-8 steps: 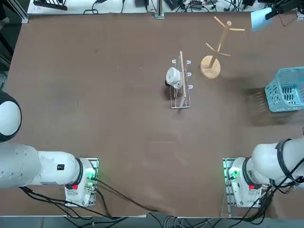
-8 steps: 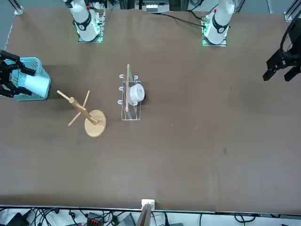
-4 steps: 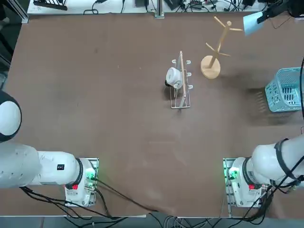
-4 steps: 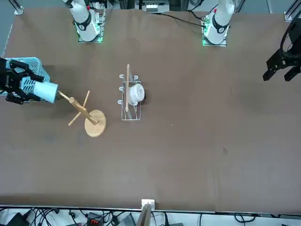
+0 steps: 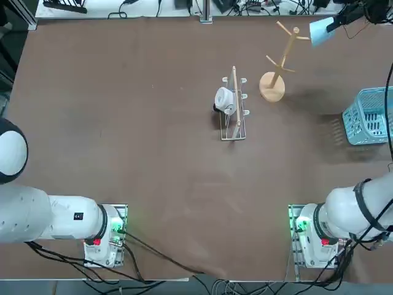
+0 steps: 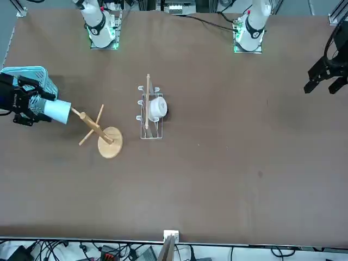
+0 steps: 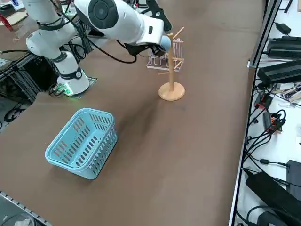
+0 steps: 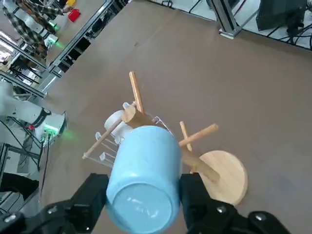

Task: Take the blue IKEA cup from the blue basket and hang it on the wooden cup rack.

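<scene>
The claw (image 8: 144, 196) is shut in on both sides of the blue cup (image 8: 145, 170), with one finger on each side, so the cup is held up off the desk (image 5: 153, 184). The cup is beside the pegs of the cup rack (image 5: 272, 87), between 1 and 2 o'clock from its round foot. I can't tell if cup and peg touch. Past the cup rack, at about 8 o'clock from it, is the wire rack (image 5: 239, 132) with the white cup (image 5: 225, 99). The basket (image 5: 368, 120) is well off, between 3 and 4 o'clock from the cup rack.

I think the job now is lining up with a peg. Go slow, turn the handle to the peg tip, slide it well on, and let go only when the peg takes the weight. A hard bump could tip the cup rack.

No view shows me the handle. The wrist view shows a person's checked sleeve (image 8: 29, 30) far away; the top view doesn't. The right side view looks down into the basket and I see no cup there.
</scene>
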Controlling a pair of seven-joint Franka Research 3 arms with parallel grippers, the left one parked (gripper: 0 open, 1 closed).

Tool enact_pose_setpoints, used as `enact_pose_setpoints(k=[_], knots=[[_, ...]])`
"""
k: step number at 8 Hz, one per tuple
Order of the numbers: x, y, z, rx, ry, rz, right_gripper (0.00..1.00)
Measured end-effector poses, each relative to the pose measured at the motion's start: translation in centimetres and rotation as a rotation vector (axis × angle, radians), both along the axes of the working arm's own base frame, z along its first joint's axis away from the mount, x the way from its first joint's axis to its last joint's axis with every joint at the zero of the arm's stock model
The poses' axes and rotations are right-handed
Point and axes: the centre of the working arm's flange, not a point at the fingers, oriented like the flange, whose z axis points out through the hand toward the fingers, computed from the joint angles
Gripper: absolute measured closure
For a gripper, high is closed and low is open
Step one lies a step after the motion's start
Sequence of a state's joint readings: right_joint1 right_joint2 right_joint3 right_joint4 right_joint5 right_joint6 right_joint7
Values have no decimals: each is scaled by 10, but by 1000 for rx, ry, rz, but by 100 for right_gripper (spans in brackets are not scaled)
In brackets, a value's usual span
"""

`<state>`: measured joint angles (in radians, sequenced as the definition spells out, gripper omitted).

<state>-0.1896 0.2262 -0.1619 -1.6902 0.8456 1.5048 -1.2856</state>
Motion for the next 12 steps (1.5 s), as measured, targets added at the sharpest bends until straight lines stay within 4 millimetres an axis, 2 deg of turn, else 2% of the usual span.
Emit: enact_pose_setpoints(k=[7,11,12], knots=[[14,31,-11,6,-10,18,15],[16,32,-15,9,-6,17,12],[16,32,-16,9,-6,16,8]])
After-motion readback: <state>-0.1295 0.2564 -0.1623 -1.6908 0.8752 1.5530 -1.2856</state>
